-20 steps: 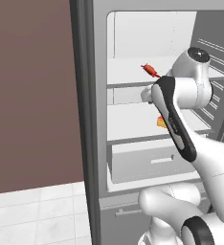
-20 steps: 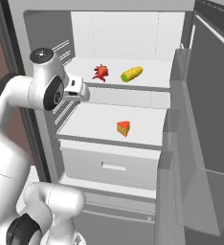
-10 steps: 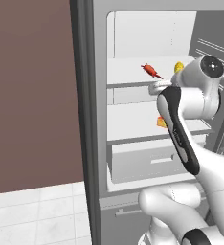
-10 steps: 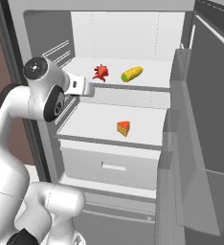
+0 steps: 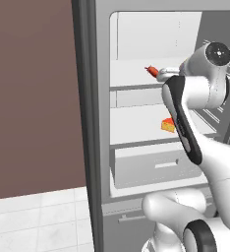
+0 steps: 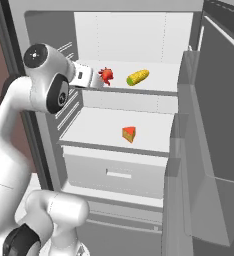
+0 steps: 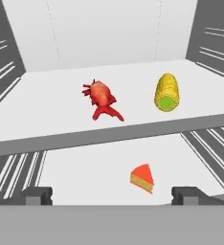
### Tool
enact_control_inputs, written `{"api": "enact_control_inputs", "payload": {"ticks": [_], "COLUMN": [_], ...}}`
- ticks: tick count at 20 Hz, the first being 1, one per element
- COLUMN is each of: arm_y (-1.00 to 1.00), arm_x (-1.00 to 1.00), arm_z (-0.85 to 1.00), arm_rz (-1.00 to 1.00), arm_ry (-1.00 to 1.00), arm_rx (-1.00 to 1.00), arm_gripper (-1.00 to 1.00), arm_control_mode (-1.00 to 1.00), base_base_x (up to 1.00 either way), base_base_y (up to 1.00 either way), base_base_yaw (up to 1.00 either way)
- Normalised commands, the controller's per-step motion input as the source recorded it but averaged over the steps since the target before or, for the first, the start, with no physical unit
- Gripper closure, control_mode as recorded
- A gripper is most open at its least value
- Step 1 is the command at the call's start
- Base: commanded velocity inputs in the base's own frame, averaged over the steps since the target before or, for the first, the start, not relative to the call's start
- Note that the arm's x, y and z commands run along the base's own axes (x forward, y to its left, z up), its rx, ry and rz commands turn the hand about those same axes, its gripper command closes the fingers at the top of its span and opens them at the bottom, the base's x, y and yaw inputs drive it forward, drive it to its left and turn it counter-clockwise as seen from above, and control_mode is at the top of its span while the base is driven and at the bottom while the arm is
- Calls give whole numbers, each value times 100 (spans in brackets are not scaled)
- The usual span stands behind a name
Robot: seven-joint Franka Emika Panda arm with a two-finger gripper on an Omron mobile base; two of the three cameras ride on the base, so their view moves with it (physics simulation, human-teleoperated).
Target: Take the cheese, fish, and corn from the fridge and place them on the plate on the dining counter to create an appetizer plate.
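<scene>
The fridge (image 6: 39, 145) stands open in front of me. On its upper shelf lie the red-orange fish (image 6: 106, 75) (image 7: 100, 98) (image 5: 151, 71) and, to its right, the yellow corn (image 6: 138, 77) (image 7: 167, 92), green end toward me. The cheese (image 6: 129, 134) (image 7: 143, 178) (image 5: 168, 124) sits on the shelf below. My gripper (image 6: 100, 80) (image 7: 111, 195) is open and empty at the upper shelf's front edge, just left of the fish and not touching it. The plate and the dining counter are out of view.
The fridge door (image 6: 224, 125) hangs open on the right, its bins close to the shelves. A white drawer (image 6: 116, 172) lies under the cheese shelf. Ribbed side walls (image 7: 8, 95) bound the shelves. A brown wall (image 5: 33, 98) lies left of the fridge.
The arm has reached further into the fridge, bringing the hand up to the upper shelf near the fish. The foods have not moved.
</scene>
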Motion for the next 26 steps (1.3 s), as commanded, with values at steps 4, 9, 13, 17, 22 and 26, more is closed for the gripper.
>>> {"api": "enact_control_inputs", "payload": {"ticks": [4,9,13,17,22,26], "arm_y": [-16,-3,0,0,0,0], "arm_x": [23,35,59,79,68,64], "arm_z": [1,-15,-23,-15,0,0], "arm_rz": [-1,0,0,0,0,0], "arm_ry": [-3,-6,0,2,8,7], "arm_rx": [9,6,3,5,3,1], "arm_gripper": [-100,-100,-100,-100,-100,-100], "arm_control_mode": [-100,-100,-100,-100,-100,-100], "base_base_x": [0,0,0,0,0,0], "base_base_y": [0,0,0,0,0,0], "base_base_yaw": [0,0,0,0,0,0]}}
